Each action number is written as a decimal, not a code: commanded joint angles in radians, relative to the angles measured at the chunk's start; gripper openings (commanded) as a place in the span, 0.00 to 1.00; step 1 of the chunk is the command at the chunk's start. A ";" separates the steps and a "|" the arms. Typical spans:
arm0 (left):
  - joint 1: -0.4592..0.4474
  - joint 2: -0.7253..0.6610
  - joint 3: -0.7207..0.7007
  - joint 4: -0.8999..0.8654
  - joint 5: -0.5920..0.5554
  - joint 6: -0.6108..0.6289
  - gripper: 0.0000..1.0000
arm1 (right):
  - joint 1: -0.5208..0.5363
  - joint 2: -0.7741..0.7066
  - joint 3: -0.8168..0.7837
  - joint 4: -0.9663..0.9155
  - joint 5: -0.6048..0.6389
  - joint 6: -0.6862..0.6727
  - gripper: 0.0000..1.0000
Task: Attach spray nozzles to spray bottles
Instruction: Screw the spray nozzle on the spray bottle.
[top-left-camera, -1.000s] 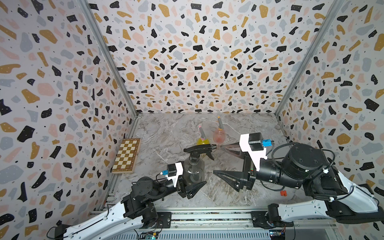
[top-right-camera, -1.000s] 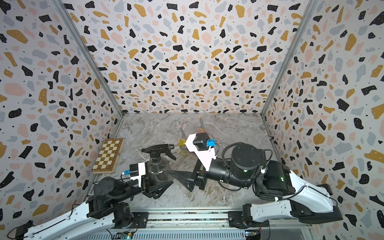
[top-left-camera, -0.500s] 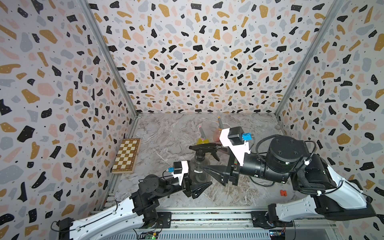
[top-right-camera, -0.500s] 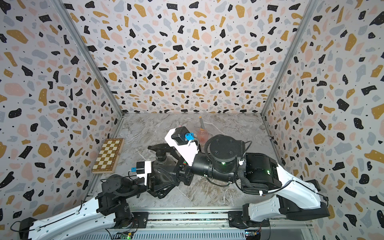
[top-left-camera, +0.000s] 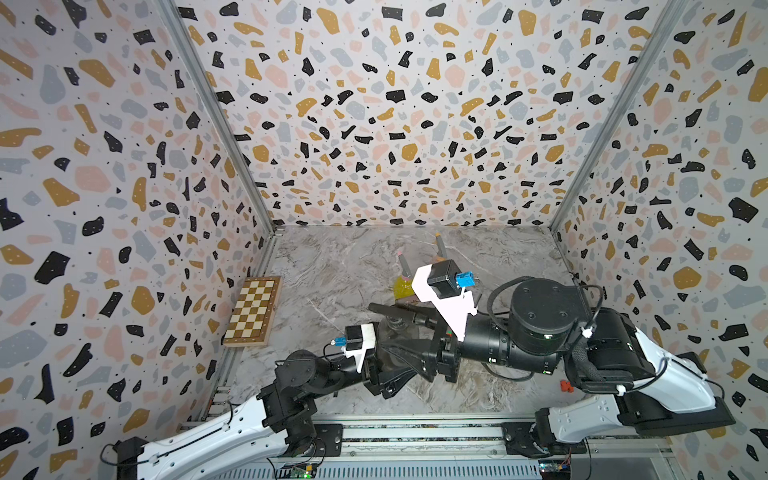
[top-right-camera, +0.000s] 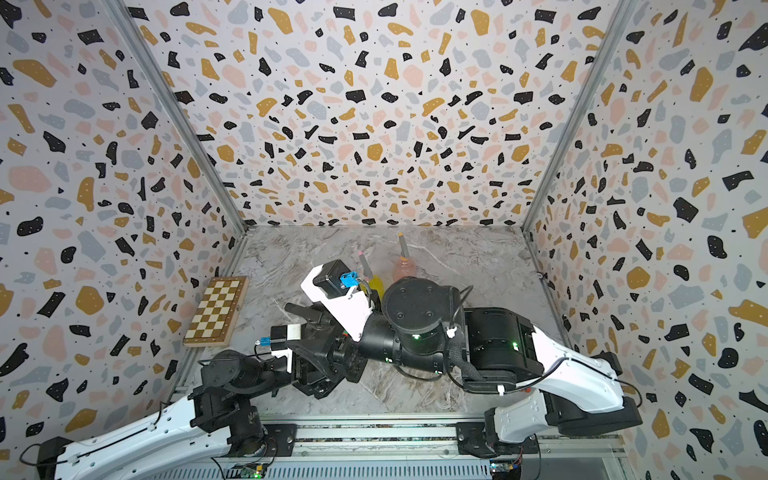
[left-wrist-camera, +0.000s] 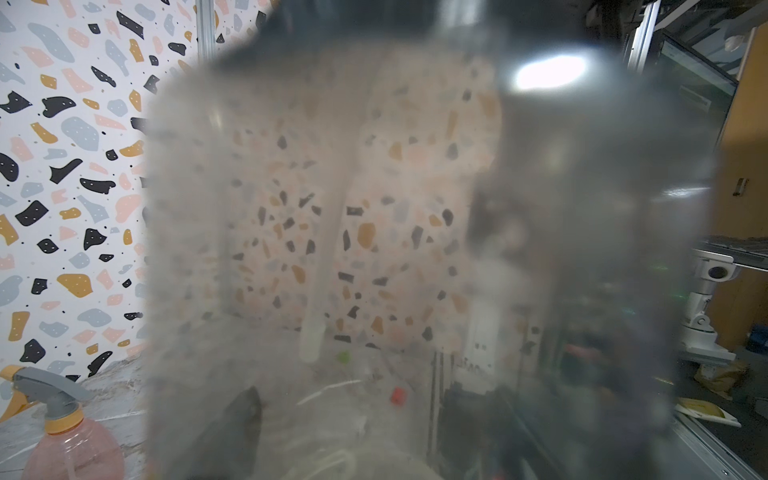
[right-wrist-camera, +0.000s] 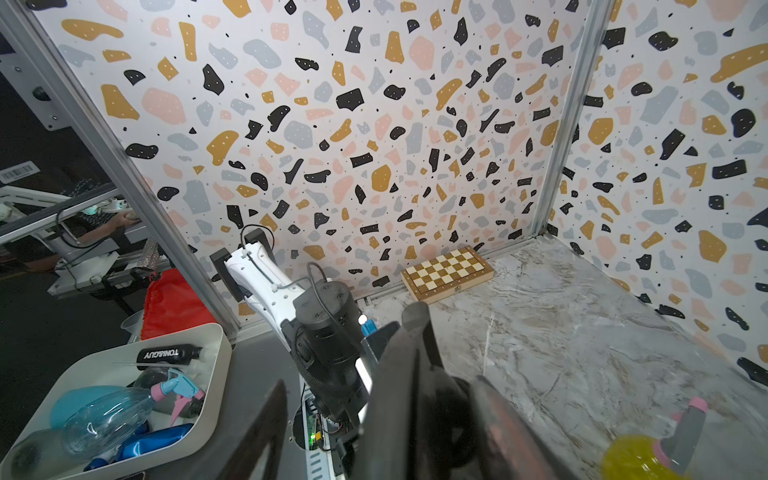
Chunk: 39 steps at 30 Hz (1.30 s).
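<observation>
A: Where's the grey bottle (left-wrist-camera: 332, 199)?
B: Front-centre over the tabletop (top-left-camera: 332, 257), neck up. Left pincer (top-left-camera: 397, 365) is clenched on its belly. It fills the left wrist view; dip tube (left-wrist-camera: 316, 291) hangs inside.
A: Black nozzle (top-left-camera: 388, 309)?
B: Sits on the grey bottle's neck, spout aimed away from the chessboard (top-left-camera: 251, 311). Right pincer (right-wrist-camera: 382, 399) straddles it, fingers (right-wrist-camera: 266, 432) on either side. Just around it: still closing, not gripping yet.
A: The other two?
B: Yellow bottle (top-right-camera: 377, 284) wears the pink-trigger nozzle (right-wrist-camera: 685, 428), just behind the right wrist. Pink bottle (top-right-camera: 402, 269) wears the orange-trigger nozzle (left-wrist-camera: 50, 395), beside the yellow one, nearer the back wall. Both upright, both apart from the pincers. Small red piece (top-left-camera: 565, 385) lies on the tabletop by the right arm.
</observation>
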 joint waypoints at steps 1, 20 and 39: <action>0.006 -0.014 0.026 0.028 -0.024 0.009 0.00 | 0.033 -0.002 0.028 -0.025 0.048 0.033 0.69; 0.006 -0.011 0.044 0.012 -0.007 0.004 0.00 | 0.028 -0.014 0.035 -0.112 0.241 0.075 0.48; 0.006 -0.029 0.074 -0.047 0.004 0.018 0.00 | 0.028 -0.100 -0.051 -0.072 0.228 0.088 0.55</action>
